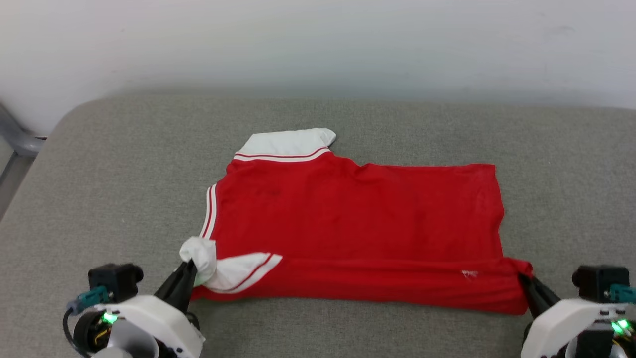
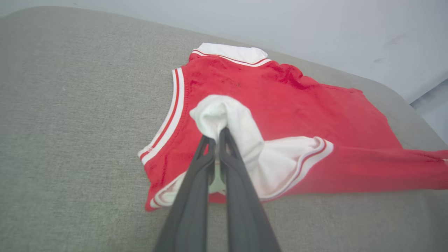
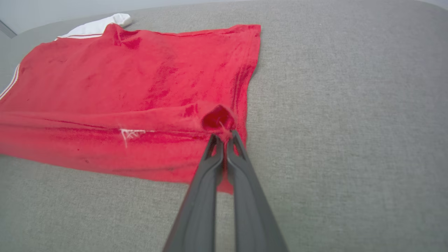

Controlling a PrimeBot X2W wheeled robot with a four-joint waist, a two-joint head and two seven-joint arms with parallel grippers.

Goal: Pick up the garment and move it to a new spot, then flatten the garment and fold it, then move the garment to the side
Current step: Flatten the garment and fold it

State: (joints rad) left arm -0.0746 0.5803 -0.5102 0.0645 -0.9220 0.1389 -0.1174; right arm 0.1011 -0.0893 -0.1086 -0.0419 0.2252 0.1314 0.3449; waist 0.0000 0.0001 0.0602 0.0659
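The garment (image 1: pixel 348 219) is a red shirt with white sleeves, lying spread on the grey cushion with its near edge lifted and folded over. My left gripper (image 1: pixel 188 268) is shut on the bunched white sleeve at the near left corner; the left wrist view shows that left gripper (image 2: pixel 217 134) pinching the white cloth of the garment (image 2: pixel 280 101). My right gripper (image 1: pixel 522 279) is shut on the red hem at the near right corner. In the right wrist view, this right gripper (image 3: pixel 224 138) pinches a small red bunch of the garment (image 3: pixel 133 80).
The grey cushion (image 1: pixel 124 164) reaches well beyond the shirt on all sides. A pale wall (image 1: pixel 318 44) rises behind it. At the far left a grey frame part (image 1: pixel 20 141) stands beside the cushion's rounded corner.
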